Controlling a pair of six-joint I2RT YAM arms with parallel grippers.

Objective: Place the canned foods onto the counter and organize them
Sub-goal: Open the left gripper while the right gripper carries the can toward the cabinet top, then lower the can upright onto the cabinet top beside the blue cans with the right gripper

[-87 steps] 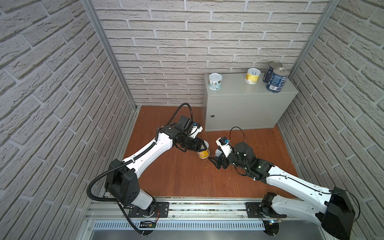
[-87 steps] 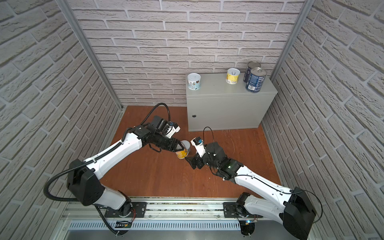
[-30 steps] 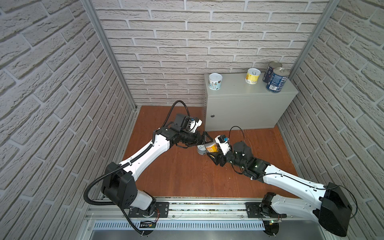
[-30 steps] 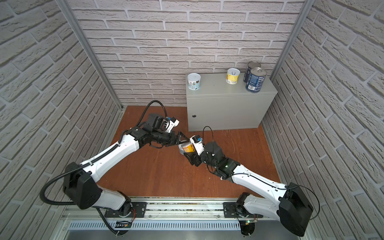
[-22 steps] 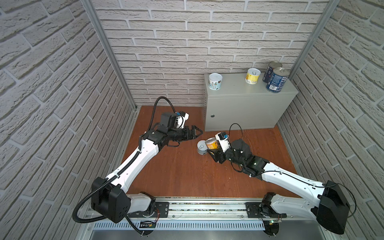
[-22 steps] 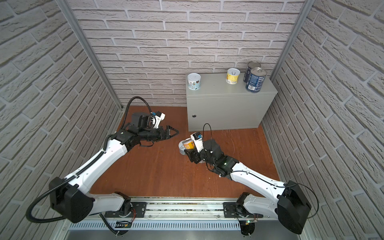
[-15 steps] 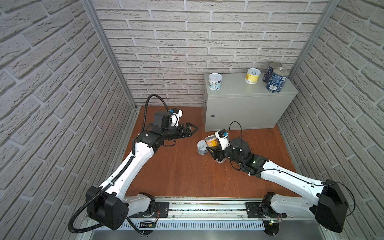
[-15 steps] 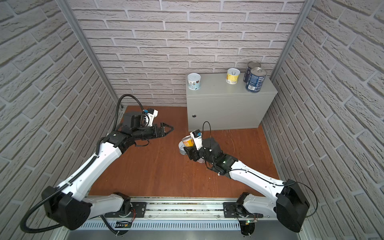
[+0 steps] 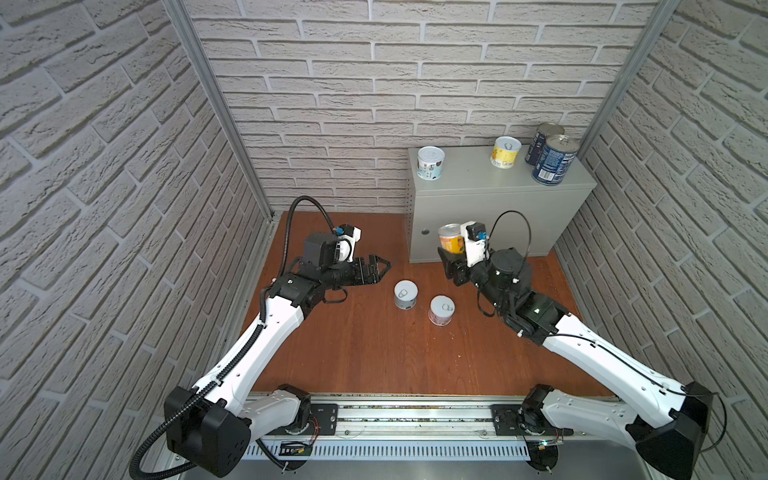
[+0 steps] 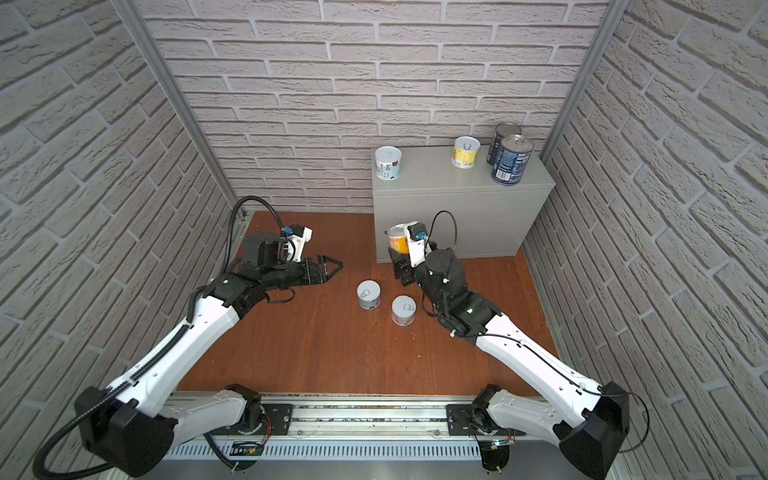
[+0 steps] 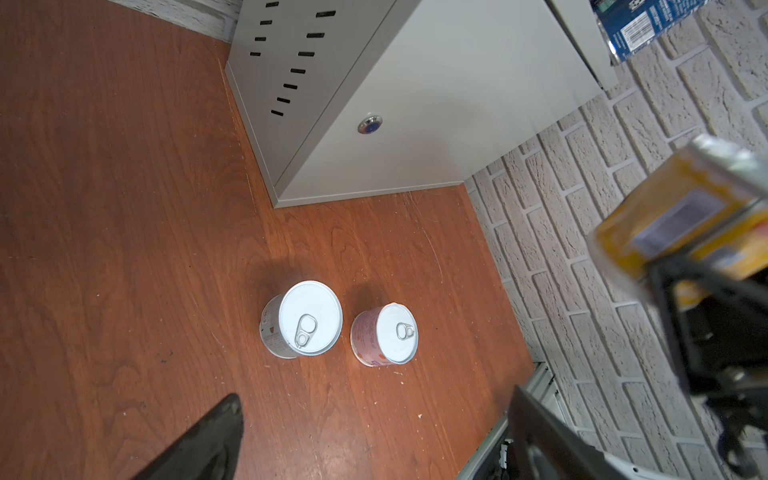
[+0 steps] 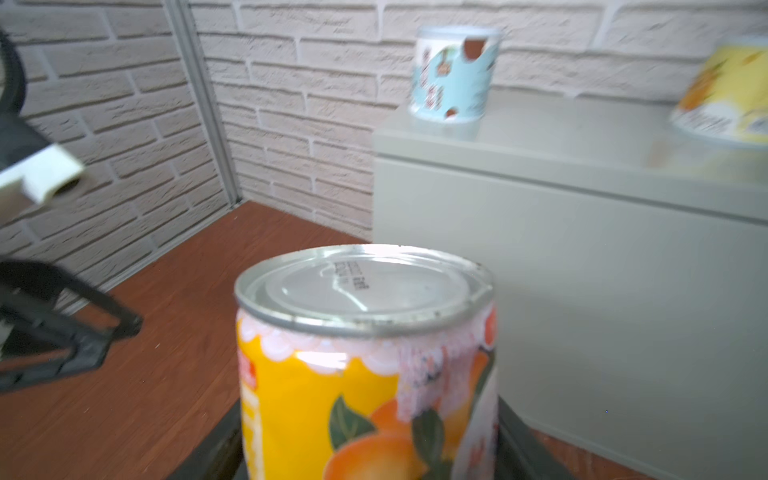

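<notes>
My right gripper (image 9: 452,257) is clamped low on the orange can (image 12: 365,374) and holds it upright in the air just in front of the counter (image 9: 498,185), seemingly lower than its top. My left gripper (image 9: 383,271) hangs wide open and empty, well out from the counter's front.

With the grip near the base, the can could tip or slip as I lift. If I rise too little, it strikes the counter's front edge. A careless set-down could knock the white can (image 9: 431,163) or yellow can (image 9: 506,152) on top. The grey can (image 9: 405,294) and pink can (image 9: 441,309) stand on the floor before the counter.
</notes>
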